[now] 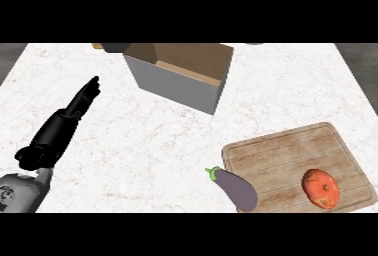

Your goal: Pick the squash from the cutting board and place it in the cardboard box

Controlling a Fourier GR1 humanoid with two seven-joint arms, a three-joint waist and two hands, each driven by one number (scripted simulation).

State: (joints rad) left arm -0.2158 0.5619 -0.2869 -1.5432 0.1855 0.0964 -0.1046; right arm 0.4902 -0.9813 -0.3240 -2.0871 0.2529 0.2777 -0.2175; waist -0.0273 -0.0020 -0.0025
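We see only one hand, the left hand (55,132), coming in from the lower left on its grey forearm (18,192). Its black fingers (85,95) are stretched out straight and close together, pointing up and a little to the right over the white marbled counter (133,150). It has hold of nothing, and we cannot tell whether it touches the counter

The squash (321,188), orange-red and rounded, lies far to the right of the hand and lower than its fingertips. It rests on the wooden cutting board (288,150), near the board's lower right part. The board sits turned at a slight angle on the counter, well apart from the hand

Between the hand and the squash we find an eggplant (238,190), dark purple with a green stem end pointing up and left. It lies slantwise across the board's left edge, part on the wood and part over the counter, near the squash but not touching it

The cardboard box (177,85) stands just right of the fingertips and a little above them, with a strip of bare counter between. Its top is open, showing a brown inside, and its outer walls look grey. Behind the box's left corner, above the fingertips, a small dark object (114,47) shows at the counter's far edge, too cut off for us to name
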